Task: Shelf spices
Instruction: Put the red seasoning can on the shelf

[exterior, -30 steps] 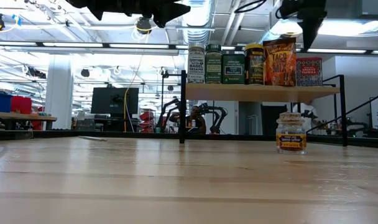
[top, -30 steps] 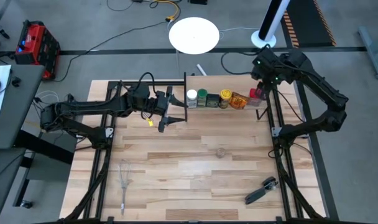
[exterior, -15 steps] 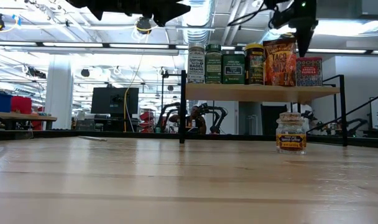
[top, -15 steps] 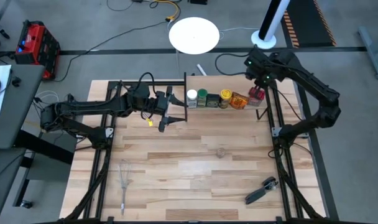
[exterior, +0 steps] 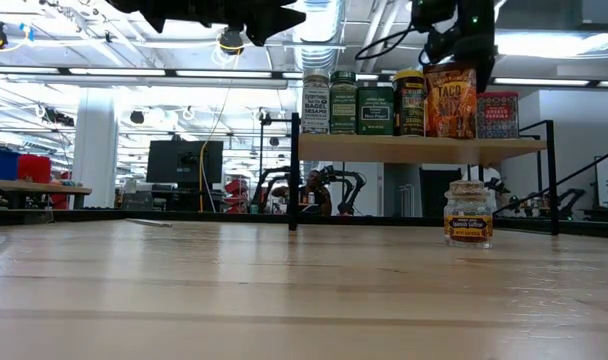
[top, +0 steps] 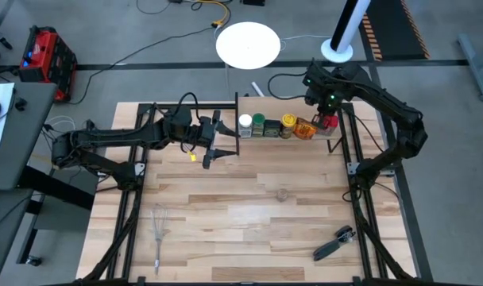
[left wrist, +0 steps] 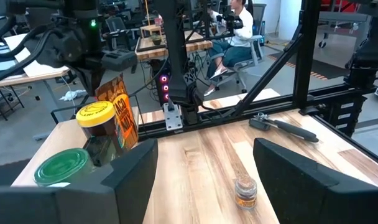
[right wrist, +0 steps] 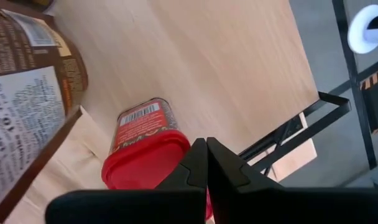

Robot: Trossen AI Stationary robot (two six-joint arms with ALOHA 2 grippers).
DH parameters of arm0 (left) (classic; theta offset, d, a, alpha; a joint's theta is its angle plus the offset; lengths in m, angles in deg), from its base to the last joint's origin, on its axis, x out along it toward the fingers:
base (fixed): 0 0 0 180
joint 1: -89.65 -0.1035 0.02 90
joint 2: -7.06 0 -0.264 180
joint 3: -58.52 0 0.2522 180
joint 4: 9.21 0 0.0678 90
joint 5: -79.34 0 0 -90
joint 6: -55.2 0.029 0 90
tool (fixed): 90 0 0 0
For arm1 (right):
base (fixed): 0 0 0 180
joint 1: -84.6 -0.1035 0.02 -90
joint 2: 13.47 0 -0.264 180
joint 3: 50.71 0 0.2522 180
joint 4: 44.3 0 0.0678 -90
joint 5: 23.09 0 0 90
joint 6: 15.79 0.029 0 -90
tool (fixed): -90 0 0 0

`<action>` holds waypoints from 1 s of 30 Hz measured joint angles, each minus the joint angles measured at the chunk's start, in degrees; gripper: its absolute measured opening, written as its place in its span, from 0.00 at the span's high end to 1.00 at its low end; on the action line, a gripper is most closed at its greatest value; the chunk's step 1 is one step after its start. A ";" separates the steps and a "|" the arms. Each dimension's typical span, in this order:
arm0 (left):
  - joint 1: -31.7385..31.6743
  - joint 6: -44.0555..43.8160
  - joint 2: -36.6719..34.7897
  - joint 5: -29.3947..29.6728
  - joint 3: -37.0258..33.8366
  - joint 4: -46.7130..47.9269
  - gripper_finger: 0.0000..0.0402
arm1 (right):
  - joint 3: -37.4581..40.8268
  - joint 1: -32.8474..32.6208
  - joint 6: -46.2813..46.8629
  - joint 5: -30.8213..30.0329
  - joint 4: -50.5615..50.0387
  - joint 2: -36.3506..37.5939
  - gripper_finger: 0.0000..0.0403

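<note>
The shelf (exterior: pixel 414 148) stands at the table's far side with several spices in a row on its board: a white-capped jar (exterior: pixel 316 102), a green-capped jar (exterior: pixel 343 102), a dark square tin (exterior: pixel 375 108), a yellow-capped jar (exterior: pixel 409 102), an orange packet (exterior: pixel 450 100) and a red tin (right wrist: pixel 139 134). One small jar (top: pixel 283 194) stands on the table top. My right gripper (right wrist: pixel 206 146) is shut, pointing down above the shelf's right end, over the red tin's cap edge. My left gripper (top: pixel 218 148) waits open and level, left of the shelf.
A wire whisk (top: pixel 160 230) lies near the table's front left. A black-handled tool (top: pixel 334 245) lies at the front right. Bare wood stretches between them around the small jar. A person (left wrist: pixel 239 25) sits far off in the room.
My right gripper has moved toward the table's left along the shelf and a little down, and is now above the red tin. The spices have stayed in place.
</note>
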 joint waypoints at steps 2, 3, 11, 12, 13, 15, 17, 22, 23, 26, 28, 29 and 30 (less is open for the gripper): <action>0.00 -0.04 0.00 0.02 0.00 0.04 0.36 | 0.00 -0.20 -0.01 0.38 -0.03 0.13 0.99; 0.00 -0.04 0.00 0.00 0.00 0.02 0.36 | 0.00 -0.43 0.01 0.38 -0.03 0.21 0.99; 0.00 -0.06 0.00 0.02 0.00 0.02 0.36 | 0.00 -1.97 0.63 0.38 -0.05 0.30 0.99; 0.00 -0.06 0.00 0.02 0.00 0.00 0.36 | 0.00 -1.98 0.68 0.38 -0.05 0.32 0.99; 0.00 -0.06 0.00 0.02 0.00 0.00 0.36 | 0.00 -1.92 0.81 0.38 -0.05 0.32 0.99; 0.00 -0.06 0.00 0.02 0.00 0.00 0.36 | 0.00 -1.91 1.02 0.29 -0.03 0.32 0.99; 0.00 -0.06 0.00 0.02 0.00 0.00 0.36 | 0.00 -1.91 1.08 -1.43 -0.05 0.32 0.99; 0.00 -0.20 0.00 0.02 0.00 -0.05 0.36 | -1.03 -1.76 1.45 -6.15 -0.08 1.41 0.99; 0.00 -0.40 0.00 0.02 0.00 -0.03 0.36 | -1.73 -1.45 1.91 -6.17 -0.07 1.88 0.99; 0.00 -0.48 0.00 0.02 0.00 -0.05 0.36 | -3.57 -0.36 4.34 -5.96 -0.02 3.49 0.99; 0.00 -0.62 0.00 0.00 0.00 -0.05 0.36 | -3.91 0.76 6.91 -5.21 0.01 4.87 0.99; 0.00 -0.83 0.00 0.02 0.00 -0.05 0.36 | -3.84 1.57 7.94 -3.95 -0.07 5.64 0.99; 0.00 -0.85 0.00 0.00 0.00 -0.07 0.36 | -3.58 2.38 8.92 -2.88 -0.03 6.41 0.99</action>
